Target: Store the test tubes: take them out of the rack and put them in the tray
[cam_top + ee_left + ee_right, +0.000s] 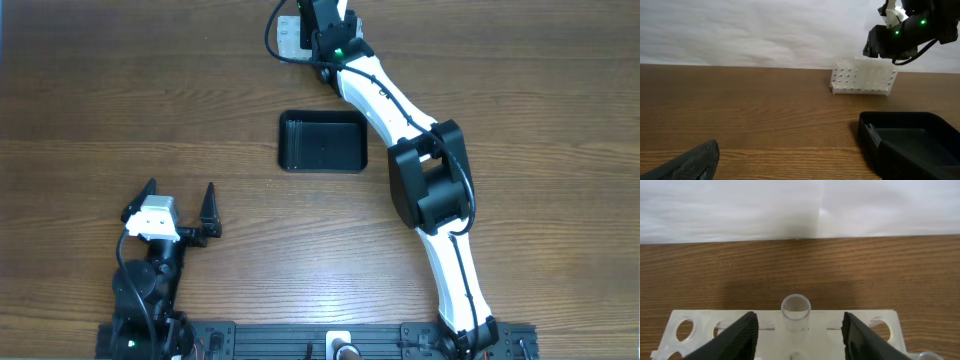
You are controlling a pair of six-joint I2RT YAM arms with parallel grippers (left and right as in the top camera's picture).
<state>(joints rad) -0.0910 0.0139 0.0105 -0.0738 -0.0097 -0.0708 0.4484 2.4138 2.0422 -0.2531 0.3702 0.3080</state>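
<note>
Right claw point(800, 326), spread wide, straddles a tube point(796, 309) standing upright, mouth up, in the rack point(288, 38) at top centre. Tray point(322, 142) lies mid-bench point(100, 100); left claw point(180, 207) gapes wide, lower left.

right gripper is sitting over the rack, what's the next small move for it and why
Probably close the right gripper on the test tube. Its fingers are open and flank the tube, which stands upright in the rack, centred between them. The tray holds nothing so far, so this tube must be gripped before it can be lifted out.
</note>
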